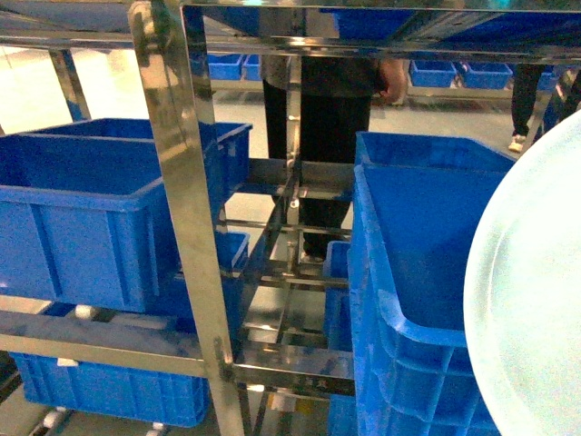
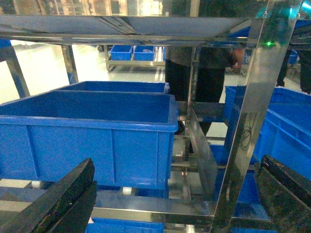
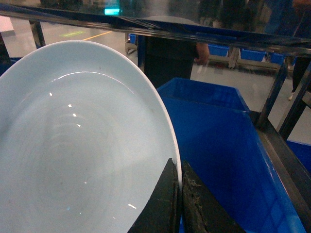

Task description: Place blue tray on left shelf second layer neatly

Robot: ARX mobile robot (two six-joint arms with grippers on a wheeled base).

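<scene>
Up close, the right claw [image 3: 178, 194] is clamped on the rim of the white tray [image 3: 77, 145]: its two dark fingers [image 3: 163, 204] sit almost together, with the thin pale edge of the tray pinched between them. The tray is held tilted, its smooth inner face turned toward the right wrist camera, and it fills most of that view. Beyond its rim lies a deep blue crate [image 3: 218, 141], over which the tray hangs.

From the head camera the same tray [image 1: 531, 291] shows only as a big pale curve at the right edge, in front of the right-hand crate [image 1: 408, 272]. A shiny metal post [image 1: 186, 209] stands between that crate and the left shelf, where another blue crate [image 1: 82, 218] sits on a steel rail [image 1: 100, 341]. A person in dark clothes [image 1: 327, 118] stands behind the rack.

The left claw [image 2: 175, 199] is wide apart and holds nothing: one dark finger [image 2: 58, 201] shows at the lower left of its own view and the other at the lower right. Between them are the left shelf's crate [image 2: 92, 136] and the metal post [image 2: 248, 131], well beyond the fingers and untouched.
</scene>
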